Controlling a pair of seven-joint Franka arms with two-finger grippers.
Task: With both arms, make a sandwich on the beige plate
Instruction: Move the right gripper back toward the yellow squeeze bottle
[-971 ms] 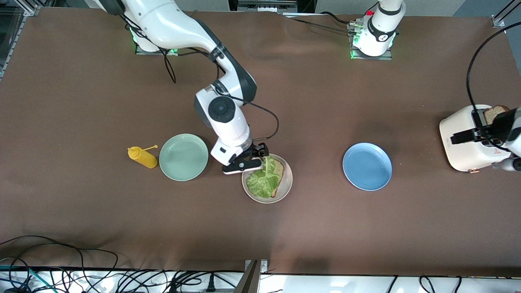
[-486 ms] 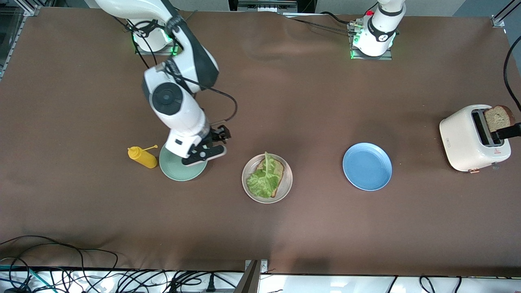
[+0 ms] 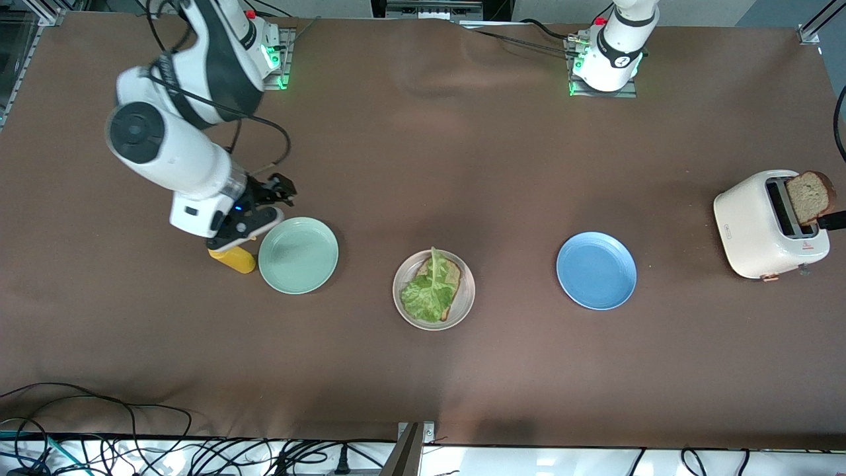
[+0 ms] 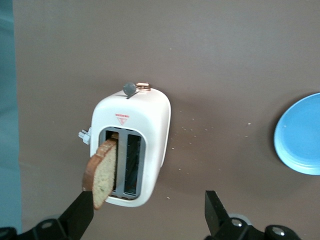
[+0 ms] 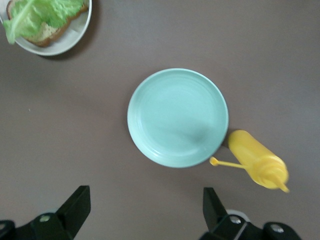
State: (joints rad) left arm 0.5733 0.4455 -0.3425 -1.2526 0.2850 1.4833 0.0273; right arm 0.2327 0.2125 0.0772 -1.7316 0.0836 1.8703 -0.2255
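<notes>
- Front view: the beige plate [image 3: 466, 291], between the mint and blue plates, holds a bread slice [image 3: 449, 274] under lettuce [image 3: 427, 295]; the right gripper [image 3: 268, 198] hangs over the mustard bottle [image 3: 232, 258].
- Left wrist view: the left gripper [image 4: 150, 210], fingers spread, is well above a second slice [image 4: 101, 174] at the toaster [image 4: 150, 125].
- Right wrist view: right fingers [image 5: 75, 205] spread, empty.

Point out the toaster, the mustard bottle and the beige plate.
toaster [image 3: 750, 228]: front view, on its white side wall.
mustard bottle [image 5: 257, 164]: right wrist view, on the middle of its yellow body.
beige plate [image 3: 466, 289]: front view, on bare rim beside the bread.
</notes>
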